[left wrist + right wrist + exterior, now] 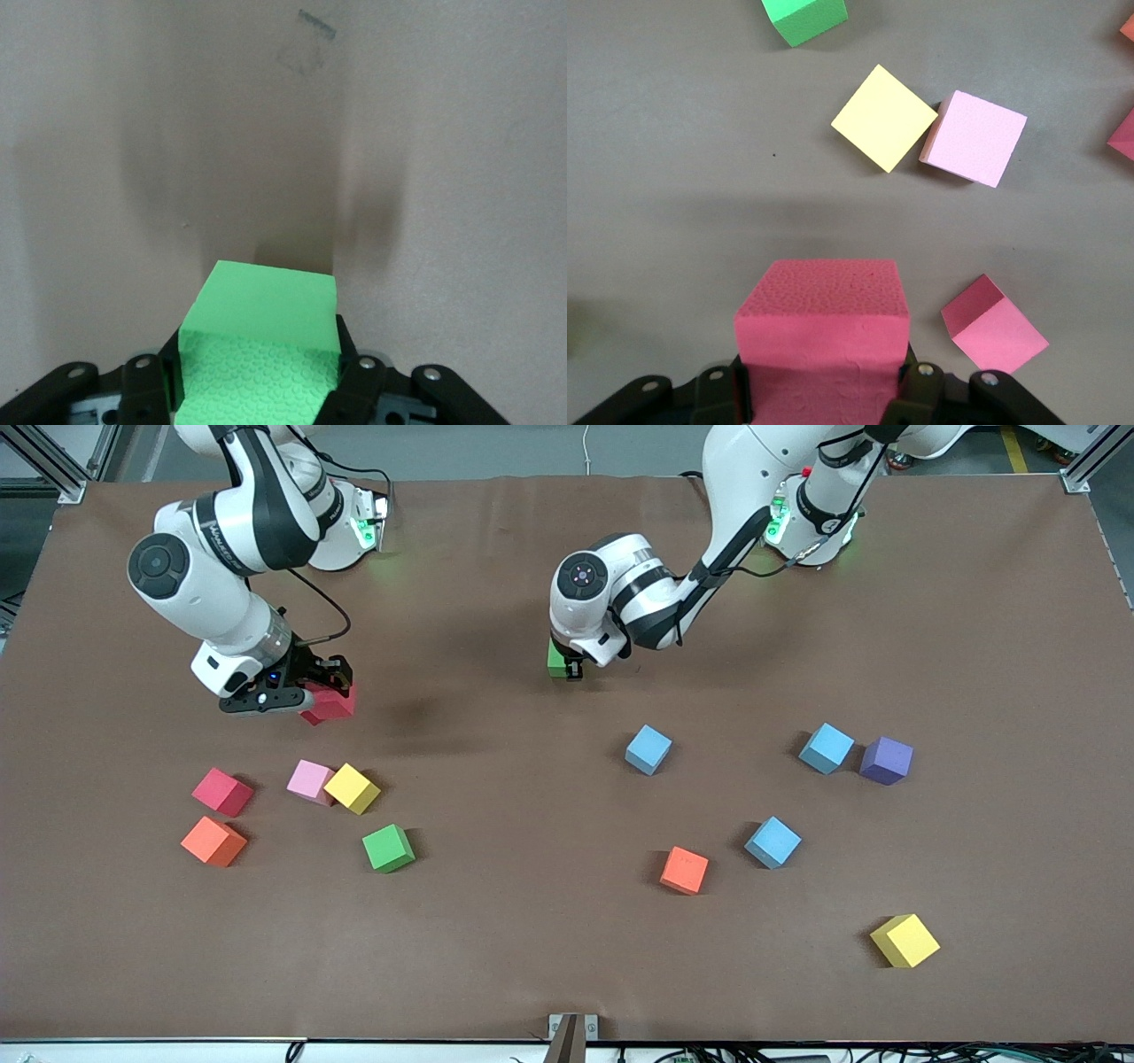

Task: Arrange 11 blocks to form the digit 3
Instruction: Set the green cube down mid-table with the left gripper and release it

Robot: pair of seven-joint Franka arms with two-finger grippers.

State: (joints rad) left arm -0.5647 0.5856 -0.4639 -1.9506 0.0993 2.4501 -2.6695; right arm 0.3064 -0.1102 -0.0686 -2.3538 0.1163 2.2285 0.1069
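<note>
The left gripper [567,664] pinched a green block [261,345] at the desk [532,957]; the right gripper [297,698], raised, pinched a red block [330,705] in its jaws.

Table [532,974]: brown matte cover, faint creases.

Lying on it:
- Lower frame, right arm's end: red block [221,792], orange block [213,841] just below it; pink block [310,781] touching yellow block [352,788]; green block [388,848] below those.
- Right wrist view: one more pinkish-red block [995,328] on the cover.
- Mid-frame: lt-blue block [648,749]; second orange block [684,870]; second lt-blue block [772,841].
- Left arm's end: third lt-blue block [826,747] just beside purple block [886,760]; second yellow block [904,940] lowest, alone.
</note>
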